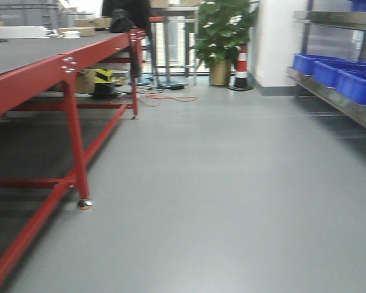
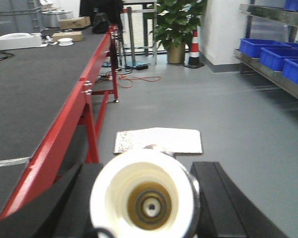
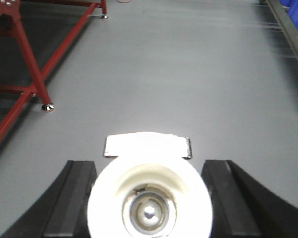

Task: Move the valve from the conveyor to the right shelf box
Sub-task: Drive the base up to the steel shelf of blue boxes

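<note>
In the left wrist view a valve (image 2: 109, 191) faces the camera end-on, its white cap filling the gap between the black fingers (image 2: 221, 191). My left gripper (image 2: 145, 201) is shut on it, above the floor beside the conveyor (image 2: 35, 84). The right wrist view shows a second valve (image 3: 107, 208) in the same way, and my right gripper (image 3: 150, 201) is shut on it above bare floor. The conveyor (image 1: 30, 52), a dark belt on a red frame, runs along the left. Blue shelf boxes (image 1: 335, 76) stand on the metal shelf (image 1: 348, 107) to the right.
Red frame legs (image 1: 76, 152) with metal feet stand on the grey floor at the left. A potted plant (image 1: 219, 36) and a striped cone (image 1: 241, 67) are at the far end. Boxes and white items (image 2: 20, 39) lie far along the belt. Orange cable (image 1: 165, 97) trails on the floor.
</note>
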